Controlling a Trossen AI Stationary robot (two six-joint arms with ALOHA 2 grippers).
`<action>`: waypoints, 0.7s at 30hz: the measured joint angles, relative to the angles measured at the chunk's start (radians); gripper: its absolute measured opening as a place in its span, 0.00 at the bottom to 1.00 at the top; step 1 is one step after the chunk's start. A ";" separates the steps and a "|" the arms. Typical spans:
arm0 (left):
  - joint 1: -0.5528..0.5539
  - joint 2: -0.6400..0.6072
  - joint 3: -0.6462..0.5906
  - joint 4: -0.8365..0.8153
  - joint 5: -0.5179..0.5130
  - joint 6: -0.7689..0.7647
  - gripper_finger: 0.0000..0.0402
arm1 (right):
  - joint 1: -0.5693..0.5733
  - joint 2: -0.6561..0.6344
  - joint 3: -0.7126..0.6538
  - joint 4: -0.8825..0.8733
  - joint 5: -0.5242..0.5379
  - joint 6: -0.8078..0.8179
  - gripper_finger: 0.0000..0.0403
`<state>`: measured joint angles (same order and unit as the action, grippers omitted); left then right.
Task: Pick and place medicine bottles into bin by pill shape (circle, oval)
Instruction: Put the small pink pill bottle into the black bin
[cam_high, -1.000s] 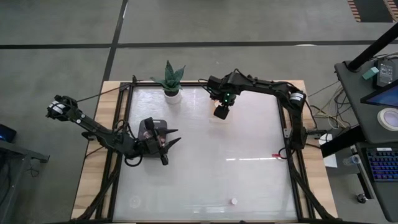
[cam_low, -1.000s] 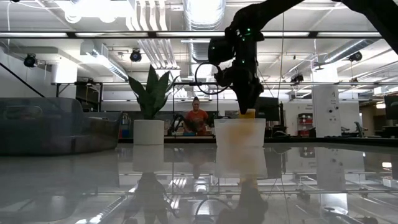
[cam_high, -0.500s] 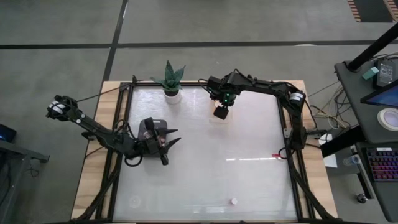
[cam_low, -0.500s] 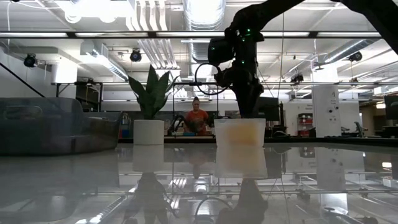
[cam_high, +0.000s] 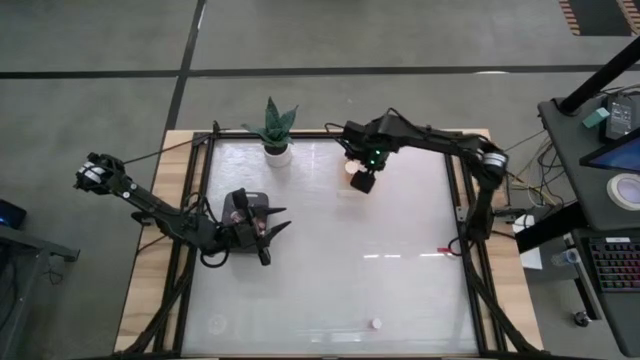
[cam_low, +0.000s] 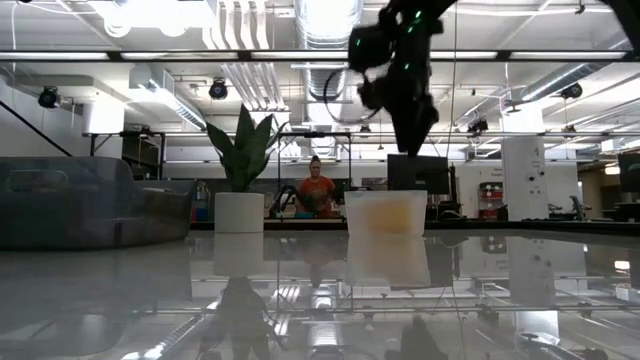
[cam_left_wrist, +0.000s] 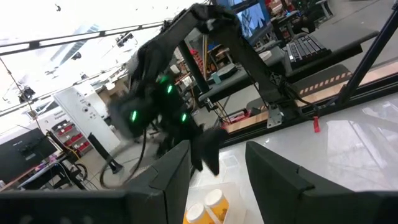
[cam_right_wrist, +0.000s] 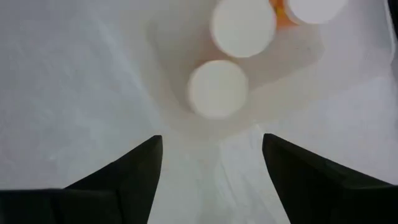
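Note:
A clear tray (cam_high: 345, 191) stands at the table's far middle and holds three white-capped orange medicine bottles (cam_right_wrist: 217, 88), which also show in the left wrist view (cam_left_wrist: 214, 200). My right gripper (cam_high: 362, 182) hangs open and empty above the tray, well clear of it in the low view (cam_low: 415, 140); its fingers frame the tray from above (cam_right_wrist: 212, 140). My left gripper (cam_high: 272, 222) waits open and empty at the table's left, beside a small dark box (cam_high: 243, 205). Another white-capped bottle (cam_high: 376, 324) stands near the table's near edge.
A white pot with a green plant (cam_high: 276, 140) stands at the far edge, left of the tray. A small red thing (cam_high: 445, 250) lies by the table's right edge. A person (cam_low: 316, 190) sits in the room far beyond the table.
My right gripper has lowered an orange bottle into the clear tray, let it go and risen straight up above the tray, drifting slightly toward the table's right edge. The bottle stays in the tray.

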<state>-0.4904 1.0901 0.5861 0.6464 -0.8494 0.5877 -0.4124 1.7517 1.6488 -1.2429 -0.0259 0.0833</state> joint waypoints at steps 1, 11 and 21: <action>0.000 0.000 0.000 0.000 0.000 0.000 0.35 | 0.014 -0.029 -0.015 0.007 0.000 0.007 0.66; 0.000 0.000 0.000 0.002 0.000 -0.021 0.35 | 0.231 -0.424 -0.364 0.341 0.000 0.101 0.66; 0.000 0.059 0.016 0.054 0.030 -0.252 0.35 | 0.486 -0.820 -0.801 0.864 0.003 0.040 0.66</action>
<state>-0.4904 1.1486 0.6019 0.7003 -0.8190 0.3352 0.0740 0.9313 0.8476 -0.3786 -0.0226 0.1234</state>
